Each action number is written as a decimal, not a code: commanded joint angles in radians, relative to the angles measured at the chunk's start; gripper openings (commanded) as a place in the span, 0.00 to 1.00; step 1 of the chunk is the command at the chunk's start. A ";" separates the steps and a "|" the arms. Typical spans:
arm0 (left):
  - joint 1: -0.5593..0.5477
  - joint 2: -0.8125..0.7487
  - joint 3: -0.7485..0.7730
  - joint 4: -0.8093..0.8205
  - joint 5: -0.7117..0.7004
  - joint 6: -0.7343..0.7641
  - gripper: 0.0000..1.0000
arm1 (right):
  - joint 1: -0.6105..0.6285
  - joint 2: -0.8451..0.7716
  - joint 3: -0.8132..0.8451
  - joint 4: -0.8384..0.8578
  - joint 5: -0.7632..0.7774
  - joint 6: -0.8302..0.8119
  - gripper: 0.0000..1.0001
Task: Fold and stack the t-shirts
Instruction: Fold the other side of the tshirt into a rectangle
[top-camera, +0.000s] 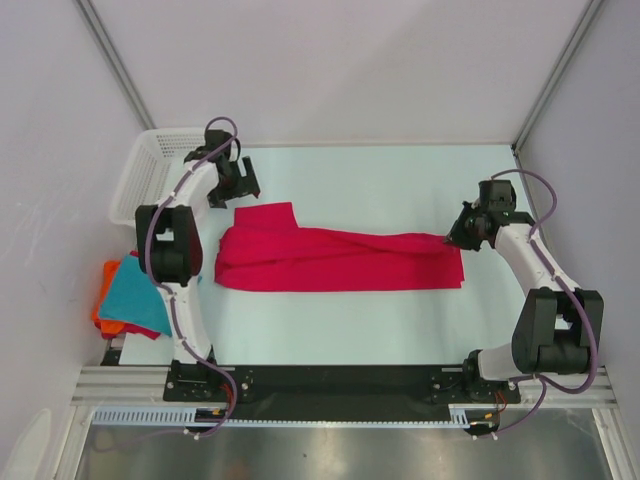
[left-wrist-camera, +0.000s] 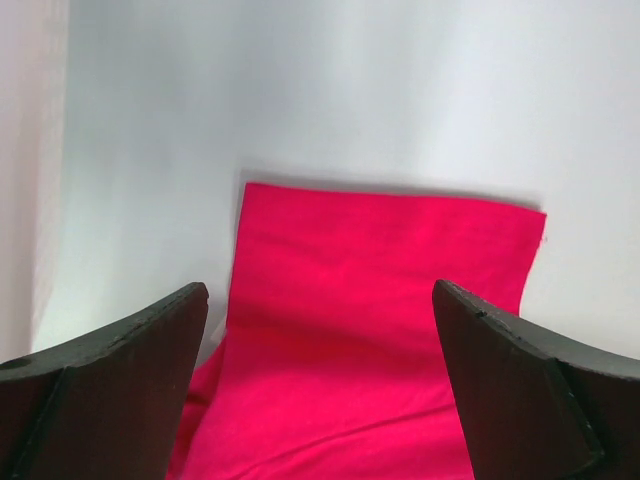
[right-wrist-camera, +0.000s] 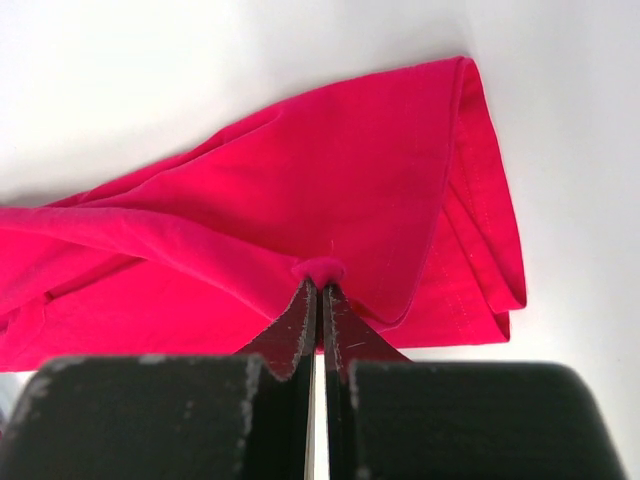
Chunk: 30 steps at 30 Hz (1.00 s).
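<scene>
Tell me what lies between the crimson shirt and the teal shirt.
The top view shows the left arm between the crimson shirt and the teal shirt; otherwise bare table.

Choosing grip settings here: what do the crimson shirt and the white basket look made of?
The crimson t-shirt: soft matte knit cloth, probably cotton; it creases, and a stitched hem shows. The basket: white rigid plastic, judging by its moulded mesh wall.

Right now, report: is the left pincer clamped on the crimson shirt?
No: the left wrist view shows the left pincer wide open, with the crimson shirt lying loose beyond its spread fingers.
</scene>
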 joint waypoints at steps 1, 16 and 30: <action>0.017 0.050 0.078 -0.011 0.012 -0.024 0.98 | 0.007 -0.026 0.054 -0.020 0.001 -0.018 0.00; 0.051 0.119 0.058 0.040 0.074 -0.056 0.97 | 0.029 -0.012 0.086 -0.051 0.024 -0.021 0.00; 0.051 0.186 0.090 -0.008 -0.137 -0.040 0.95 | 0.029 -0.010 0.142 -0.094 0.029 -0.032 0.00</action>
